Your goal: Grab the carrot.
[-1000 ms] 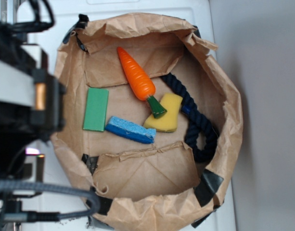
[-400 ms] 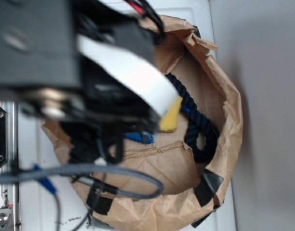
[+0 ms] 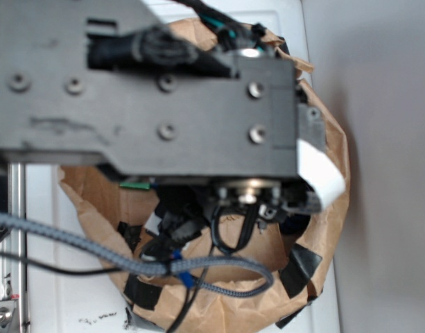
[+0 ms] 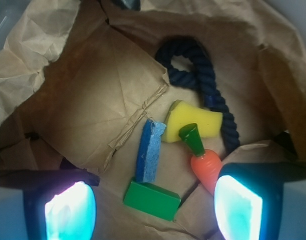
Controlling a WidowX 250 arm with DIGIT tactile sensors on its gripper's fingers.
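In the wrist view the orange carrot [image 4: 205,169] lies on the brown paper, its green stem [image 4: 191,137] resting against the yellow sponge piece [image 4: 192,121]. The carrot's tapered end runs behind my right finger [image 4: 238,207]. My gripper [image 4: 153,210] hangs open above the bag's contents, with the green block [image 4: 152,200] between the two fingers. The left finger [image 4: 70,214] stands over bare paper. In the exterior view the arm [image 3: 150,90] covers the carrot entirely.
A blue sponge [image 4: 150,151] lies left of the carrot, touching the green block. A dark navy rope [image 4: 211,97] loops behind the yellow sponge. Crumpled paper bag walls [image 4: 38,55] ring everything; their rim [image 3: 333,173] shows in the exterior view.
The arm has swung right and over the bag, now hiding the carrot, sponges and rope in the exterior view.
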